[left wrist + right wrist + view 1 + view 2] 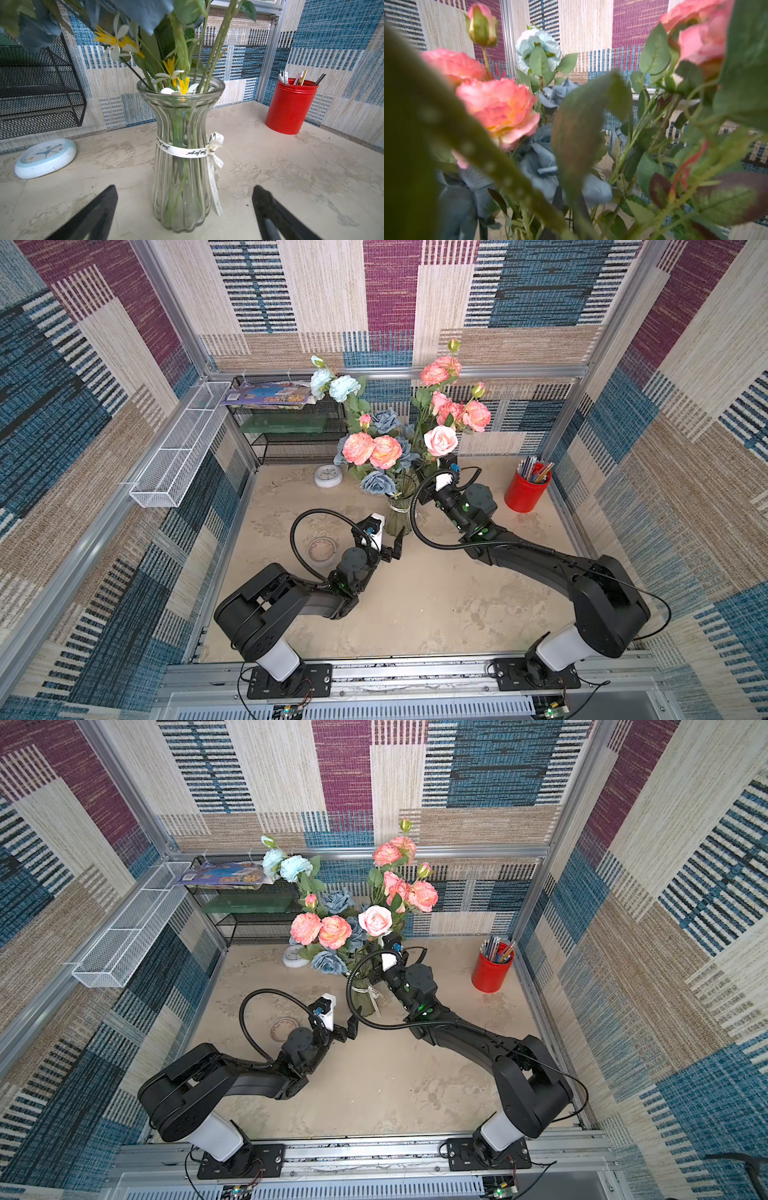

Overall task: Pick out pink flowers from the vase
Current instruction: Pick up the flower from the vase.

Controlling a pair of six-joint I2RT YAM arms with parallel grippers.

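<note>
The clear ribbed glass vase [180,158] stands near the middle of the table [415,605], a printed pale ribbon tied round its waist, with the whole bouquet still in it. The pink flowers [372,450] rise above the vase rim among dusty-blue roses [384,420] and two pale aqua blooms [334,385].

The left gripper [185,209] hangs just short of the vase's base, jaws spread wide and empty, one to each side of the glass without touching it. The right gripper [432,466] is buried in the foliage above the vase, just under the pale pink rose [440,440]. Its jaws are hidden by leaves in both top views, and its wrist view shows only blooms and stems, but they are drawn fully together. Which stem they have, if any, I cannot tell.

Judging by this, the step is lifting out one pink stem. It would go best if the left jaws close on the vase's waist to steady it first. The right arm should then draw straight up along the stem's own line, slowly, because leaves tangle with neighbouring blue roses and could tip the glass.

Counted in a top view: about seven open pink blooms, three or so buds, four or so blue roses, one red pencil cup [527,489] and one small clock [328,476].
</note>
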